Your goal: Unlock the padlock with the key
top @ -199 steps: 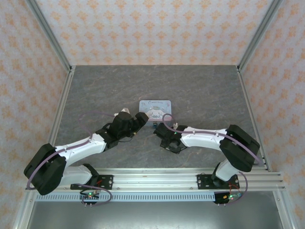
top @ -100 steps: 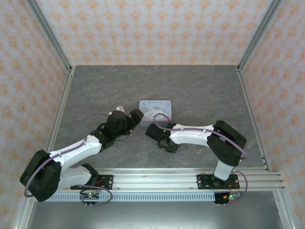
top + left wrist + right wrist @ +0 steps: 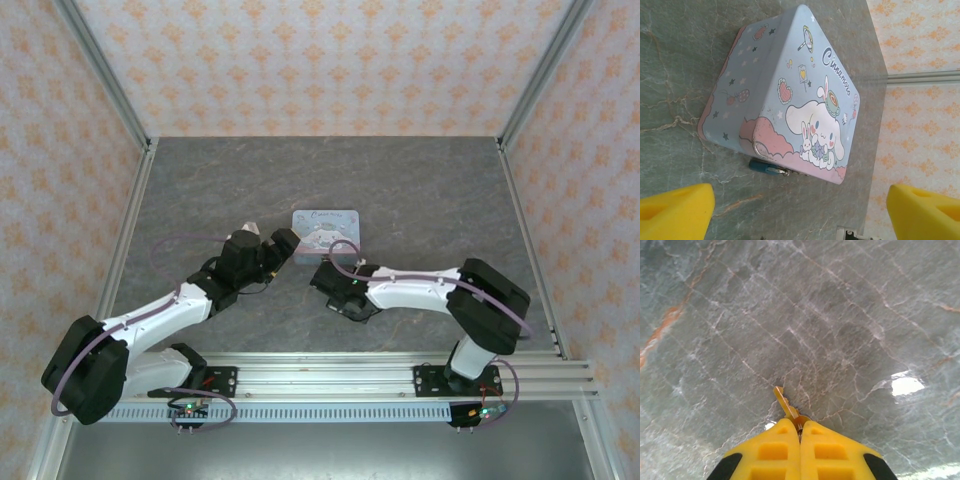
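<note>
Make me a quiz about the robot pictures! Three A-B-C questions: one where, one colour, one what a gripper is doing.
1. Where is the padlock?
A. Against the side of the tin, down at the table
B. On the lid
C. Far off by the wall

2. What colour is the padlock?
A. Red
B. White
C. Teal

3. What is the right gripper doing?
A. Standing wide open
B. Shut on the key
C. Squeezing the tin

Answers: 1 A, it lies at the tin's foot; 2 C, its body is blue-green; 3 B, the yellow fingers meet with the key poking out.
</note>
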